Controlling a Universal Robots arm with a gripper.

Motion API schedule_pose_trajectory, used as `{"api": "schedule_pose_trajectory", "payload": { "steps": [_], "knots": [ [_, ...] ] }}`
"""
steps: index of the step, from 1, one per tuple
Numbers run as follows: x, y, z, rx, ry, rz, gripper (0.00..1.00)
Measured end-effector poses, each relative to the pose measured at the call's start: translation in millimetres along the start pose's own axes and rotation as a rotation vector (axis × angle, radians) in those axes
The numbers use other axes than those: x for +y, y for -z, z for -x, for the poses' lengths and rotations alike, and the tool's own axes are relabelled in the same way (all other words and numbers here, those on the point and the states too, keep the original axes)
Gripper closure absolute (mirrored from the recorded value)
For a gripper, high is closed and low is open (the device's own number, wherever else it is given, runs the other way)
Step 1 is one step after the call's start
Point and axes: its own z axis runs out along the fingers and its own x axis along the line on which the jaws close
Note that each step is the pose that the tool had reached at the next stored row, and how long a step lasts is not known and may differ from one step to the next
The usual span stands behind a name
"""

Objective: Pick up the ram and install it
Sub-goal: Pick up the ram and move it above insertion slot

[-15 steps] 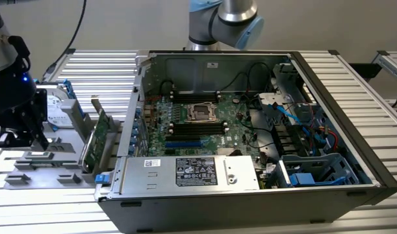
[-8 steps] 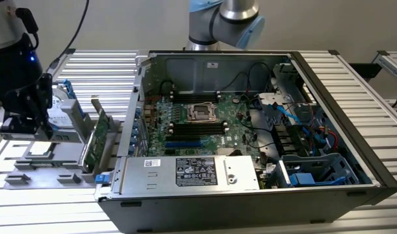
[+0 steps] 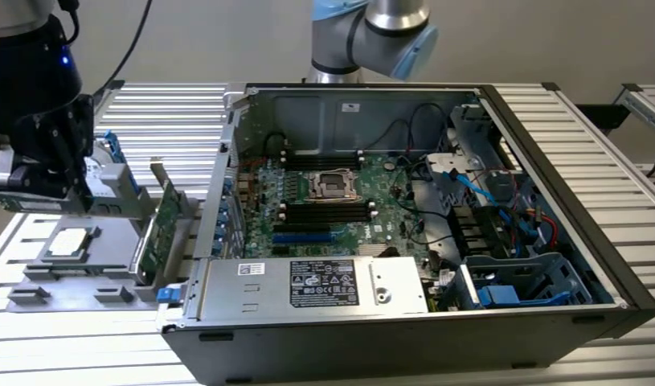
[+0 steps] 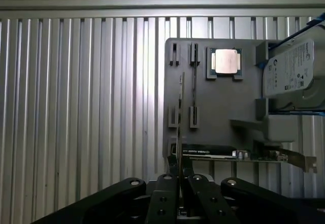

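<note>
The jaws are clenched on the ram (image 4: 180,117), a thin stick seen edge-on in the wrist view, its narrow edge running straight out from between the tips; beyond the jaws a grey holder plate (image 4: 203,127) lies on the slatted metal worktop (image 4: 81,107); the ram lines up beside a pair of narrow slots in that plate, though I cannot tell whether it touches them; further out from the jaws a square processor (image 4: 226,61) sits on the same plate; just beside the jaws an expansion card (image 4: 223,153) stands on edge, and further off to that side a hard drive (image 4: 290,74) rests in a blue-trimmed cradle; in the exterior view the jaws hang above this plate, well apart from the open computer case (image 3: 600,241) toward the exterior view's right; inside the case the motherboard (image 3: 391,213) carries long black memory slots (image 3: 325,211)
</note>
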Motion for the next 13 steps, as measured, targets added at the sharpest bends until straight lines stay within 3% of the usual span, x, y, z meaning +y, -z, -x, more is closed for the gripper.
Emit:
{"api": "schedule_pose_trajectory", "payload": {
  "steps": [4,13],
  "knots": [
    [-13.4,6.4,0.0,0.0013,0.008,0.0018,0.86],
    [-41.1,11.0,0.1,0.0039,0.028,0.0012,0.86]
  ]
}}
